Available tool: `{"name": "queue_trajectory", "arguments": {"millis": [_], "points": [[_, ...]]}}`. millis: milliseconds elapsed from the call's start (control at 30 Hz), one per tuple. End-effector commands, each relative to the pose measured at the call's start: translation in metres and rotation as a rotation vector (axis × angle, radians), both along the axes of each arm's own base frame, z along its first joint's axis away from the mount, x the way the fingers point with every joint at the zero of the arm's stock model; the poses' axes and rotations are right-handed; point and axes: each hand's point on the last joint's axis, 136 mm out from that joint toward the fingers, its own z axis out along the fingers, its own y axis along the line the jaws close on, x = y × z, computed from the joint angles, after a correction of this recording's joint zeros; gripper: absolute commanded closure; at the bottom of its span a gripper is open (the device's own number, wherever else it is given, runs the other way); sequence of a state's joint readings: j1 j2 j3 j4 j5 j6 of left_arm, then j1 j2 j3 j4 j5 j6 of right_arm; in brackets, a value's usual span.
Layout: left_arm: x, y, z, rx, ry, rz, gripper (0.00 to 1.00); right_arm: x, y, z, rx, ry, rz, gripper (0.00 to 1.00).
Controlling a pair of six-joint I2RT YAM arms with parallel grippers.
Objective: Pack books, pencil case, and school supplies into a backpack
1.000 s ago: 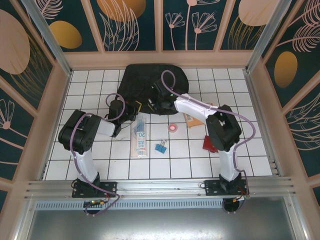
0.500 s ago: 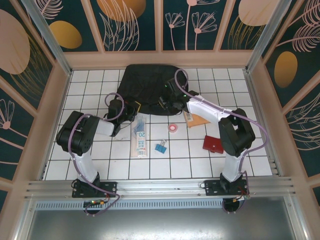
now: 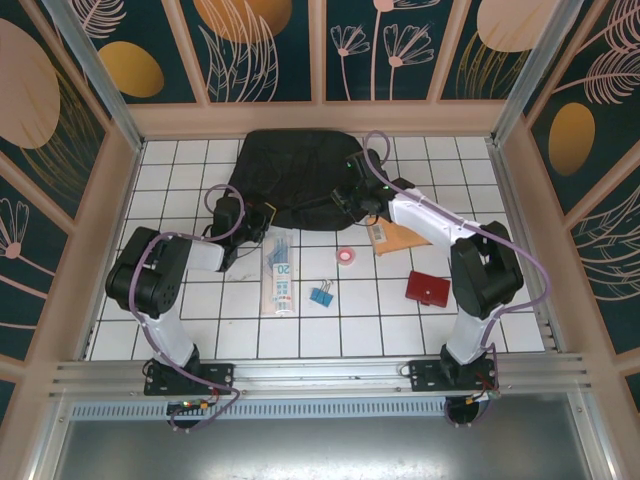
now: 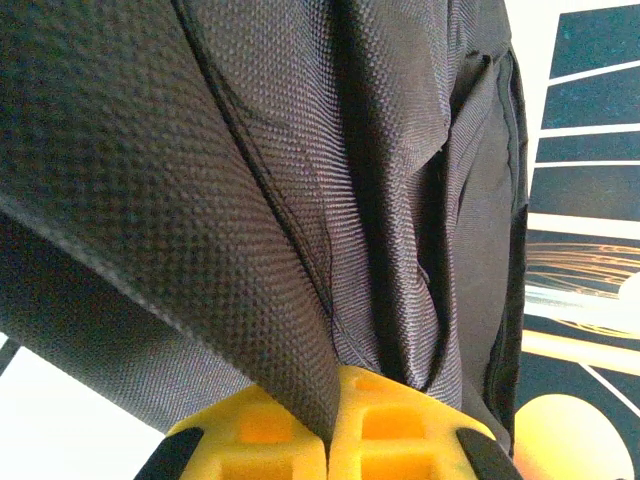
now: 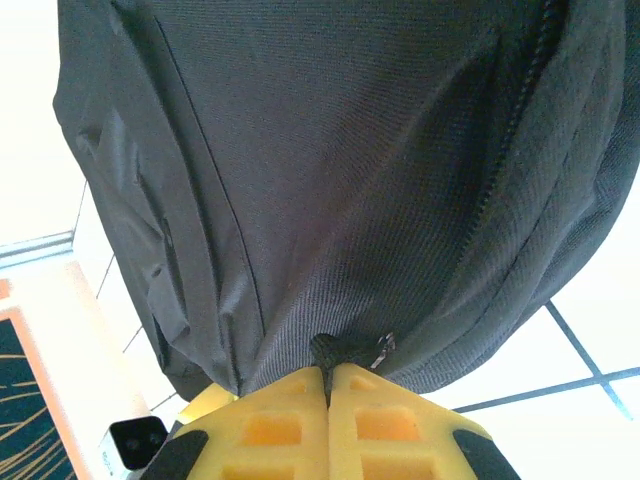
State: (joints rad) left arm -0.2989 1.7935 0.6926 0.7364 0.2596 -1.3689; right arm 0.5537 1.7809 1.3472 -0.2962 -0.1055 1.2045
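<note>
Nearest on the tabletop (image 3: pixel 200 320), the blue binder clip (image 3: pixel 321 295), pencil case (image 3: pixel 281 272), dark red book (image 3: pixel 427 288), pink disc (image 3: pixel 347 256) and orange-brown book (image 3: pixel 392 240) are still unpacked and lie as before. Beyond them, the backpack (image 3: pixel 295 165) is pinched at its near edge by the clenched left gripper (image 3: pixel 262 218). The right gripper (image 3: pixel 352 198), clamped on what appears to be the zip pull (image 5: pixel 350 348), has been carried rightward along that edge over the last second. The zip is therefore judged to be opening.

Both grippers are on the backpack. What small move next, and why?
Probably pull the right gripper along the zip, left gripper anchoring: both are shut on backpack fabric, the right at what looks like a zip pull, and the pencil case lies outside.
</note>
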Motion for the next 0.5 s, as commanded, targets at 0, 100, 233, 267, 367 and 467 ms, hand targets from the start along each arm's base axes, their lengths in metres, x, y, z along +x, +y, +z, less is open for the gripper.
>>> {"name": "queue_trajectory", "arguments": {"millis": [0, 100, 233, 267, 367, 467], "points": [[0.008, 0.016, 0.011, 0.082, -0.029, 0.044, 1.0, 0.009, -0.019, 0.018, -0.043, -0.061, 0.029, 1.0], [0.01, 0.02, 0.017, 0.126, -0.036, 0.049, 1.0, 0.013, -0.027, 0.024, -0.091, -0.094, 0.074, 1.0], [0.012, 0.027, 0.027, 0.181, -0.042, 0.062, 1.0, 0.019, -0.036, 0.03, -0.157, -0.136, 0.138, 1.0], [0.013, 0.029, 0.028, 0.194, -0.04, 0.065, 1.0, 0.021, -0.036, 0.03, -0.164, -0.137, 0.157, 1.0], [0.016, 0.03, 0.032, 0.229, -0.041, 0.056, 1.0, 0.026, -0.036, 0.025, -0.194, -0.13, 0.224, 1.0], [0.02, 0.033, 0.034, 0.278, -0.032, 0.044, 1.0, 0.031, -0.034, 0.025, -0.246, -0.149, 0.291, 1.0]]}}
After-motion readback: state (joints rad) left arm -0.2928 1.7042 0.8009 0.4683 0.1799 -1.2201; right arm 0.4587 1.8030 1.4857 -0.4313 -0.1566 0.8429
